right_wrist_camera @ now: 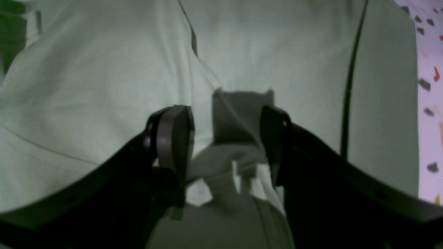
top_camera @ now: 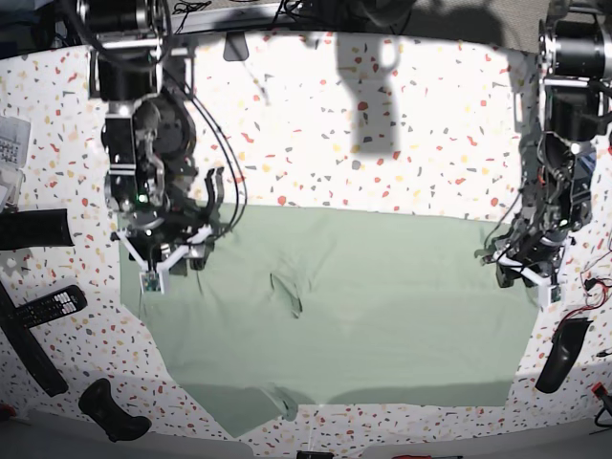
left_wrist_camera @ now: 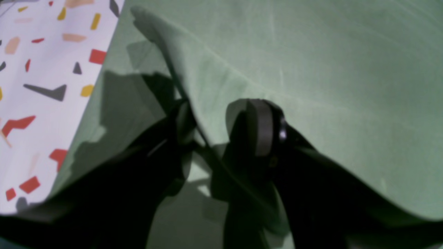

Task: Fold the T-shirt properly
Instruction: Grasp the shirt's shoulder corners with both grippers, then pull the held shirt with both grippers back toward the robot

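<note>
The pale sage-green T-shirt (top_camera: 363,306) lies spread wide across the speckled table, with small creases near its middle. My left gripper (top_camera: 521,273) is at the shirt's right edge. In the left wrist view the left gripper (left_wrist_camera: 214,135) has its fingers part open on either side of a raised ridge of T-shirt fabric (left_wrist_camera: 328,86) that stands above the table. My right gripper (top_camera: 158,258) is at the shirt's left edge. In the right wrist view the right gripper (right_wrist_camera: 225,145) has its fingers well apart, with a small bunch of the T-shirt (right_wrist_camera: 86,86) between them.
The speckled tabletop (top_camera: 382,124) extends behind the shirt. Black remotes (top_camera: 53,304) and another black object (top_camera: 110,411) lie along the left edge. A dark object (top_camera: 559,354) lies at the right edge, beside loose wires.
</note>
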`<state>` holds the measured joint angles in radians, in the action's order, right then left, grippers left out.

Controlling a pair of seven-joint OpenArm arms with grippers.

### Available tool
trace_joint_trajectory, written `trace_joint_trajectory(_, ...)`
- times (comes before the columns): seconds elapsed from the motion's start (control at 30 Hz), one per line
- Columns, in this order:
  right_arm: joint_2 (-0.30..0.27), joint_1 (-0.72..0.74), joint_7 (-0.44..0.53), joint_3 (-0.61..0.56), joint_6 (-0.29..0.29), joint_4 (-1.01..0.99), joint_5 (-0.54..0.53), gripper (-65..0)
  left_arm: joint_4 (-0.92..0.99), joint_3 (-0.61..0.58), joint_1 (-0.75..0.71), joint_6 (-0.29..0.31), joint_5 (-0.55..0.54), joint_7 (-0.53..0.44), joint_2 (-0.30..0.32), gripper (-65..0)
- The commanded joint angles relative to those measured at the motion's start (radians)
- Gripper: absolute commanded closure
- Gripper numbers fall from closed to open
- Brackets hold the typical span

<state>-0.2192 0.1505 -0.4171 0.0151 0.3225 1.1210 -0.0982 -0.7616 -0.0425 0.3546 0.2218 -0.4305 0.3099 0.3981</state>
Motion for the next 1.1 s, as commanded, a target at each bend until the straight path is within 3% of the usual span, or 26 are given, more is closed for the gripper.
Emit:
trace_joint_trajectory(0.0, -0.007, -0.005, -0.044, 0.0, 0.011, 0.018, 0.012, -32.3, 0.0, 0.001, -0.003, -0.005, 0.002, 0.051, 0.01, -21.9)
trace_joint_trajectory(0.13, -0.008, -0.033, -0.053, 0.0, 0.011, 0.052, 0.012, -32.3, -0.026, 0.0, -0.037, 0.022, 0.002, 0.032, 0.016, -21.9)
trace_joint_trajectory(0.43, -0.008, -0.121, -0.063, 0.001, 0.011, 0.088, 0.012, -32.3, -0.151, 0.002, -0.162, 0.022, 0.003, 0.034, 0.038, -21.9)
trace_joint_trajectory(0.67, -0.008, -0.231, -0.064, 0.001, 0.011, 0.234, 0.012, -32.3, -0.314, 0.003, -0.257, 0.022, 0.003, 0.035, 0.088, -21.9)
trace_joint_trajectory(0.77, -0.008, -0.265, -0.083, 0.001, 0.011, 0.297, 0.012, -32.3, -0.33, 0.003, -0.264, 0.022, 0.002, 0.079, 0.085, -21.9)
trace_joint_trajectory(0.9, -0.008, -0.287, -0.09, 0.005, 0.011, 0.345, 0.013, -32.3, -0.33, 0.003, -0.263, 0.022, 0.008, 0.008, 0.085, -21.9)
trace_joint_trajectory(1.07, -0.008, -0.286, -0.097, 0.005, 0.011, 0.345, 0.016, -32.3, -0.33, 0.003, -0.195, 0.022, 0.169, 0.039, 0.081, -21.9)
